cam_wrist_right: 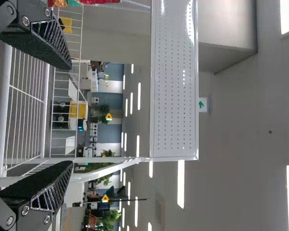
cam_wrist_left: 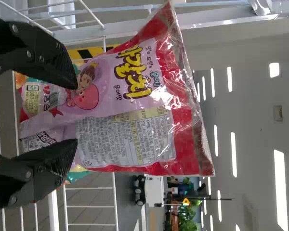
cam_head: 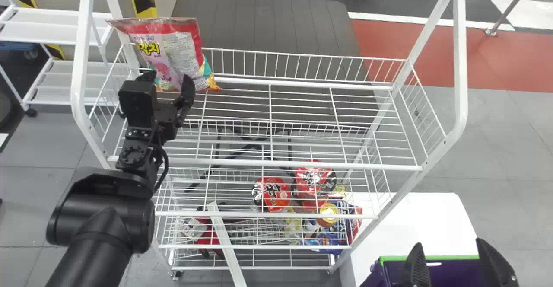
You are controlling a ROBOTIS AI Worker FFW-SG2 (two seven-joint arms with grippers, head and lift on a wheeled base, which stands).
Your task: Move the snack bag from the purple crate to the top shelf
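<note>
Head view: the left gripper [cam_head: 167,78] has its fingers parted at the lower part of the snack bag [cam_head: 173,49]; no pinch is evident, though light contact cannot be ruled out. The bag is upright at the rear left corner of the top shelf [cam_head: 268,163], by the back rail [cam_head: 302,54]. Placement is judged all but complete, with a clean withdrawal remaining. Farther off, the right gripper [cam_head: 449,243] is parked above the purple crate [cam_head: 458,257], fingers spread, ungripped. Risks: a fingertip snagging the film on retreat could drag the bag forward or topple it; a sideways pull-out could strike the left-hand post [cam_head: 81,62]; a soft base on open wire could slump, or a tall bag could tip over the low rail. Limitations: the fingers mask part of the bag's base, so whether it bears fully on the wires cannot be confirmed. The crate is cut off by the lower edge, its contents largely unverifiable.
</note>
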